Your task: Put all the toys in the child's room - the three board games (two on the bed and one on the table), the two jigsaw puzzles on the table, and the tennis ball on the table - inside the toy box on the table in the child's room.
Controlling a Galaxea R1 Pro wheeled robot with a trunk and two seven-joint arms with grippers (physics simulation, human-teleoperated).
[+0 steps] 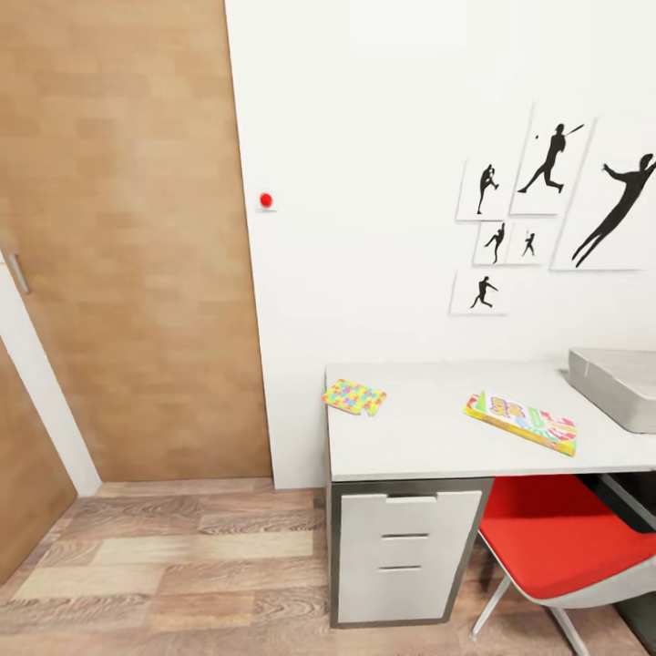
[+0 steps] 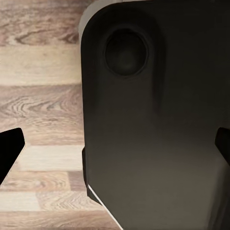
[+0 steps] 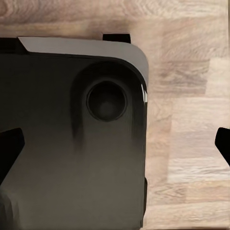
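The head view looks at a white wall with black baseball-player pictures [image 1: 547, 210], a wooden door [image 1: 128, 246] and a plank floor [image 1: 182, 565]. The table [image 1: 428, 437] stands against the wall, with white drawers [image 1: 405, 556] under its near end and a red chair [image 1: 556, 538] tucked beside them.

On the table, 1 puzzle [image 1: 353, 397] lies flat near the end closest to the door. A board game [image 1: 521, 422] with yellow, green and red print lies flat further along, well apart from the puzzle. The toy box [image 1: 620, 387] sits at the far end, just beyond the game and cut off by the picture's edge.

In the left wrist view the left gripper [image 2: 117, 146] has its 2 dark fingertips [image 2: 9, 151] spread wide with nothing between them; below it are the robot's dark base [image 2: 153, 134] and the floor. In the right wrist view the right gripper [image 3: 117, 148] is likewise spread wide and empty, its fingertips [image 3: 9, 153] over the base and floor. None of the toys lies near either gripper.
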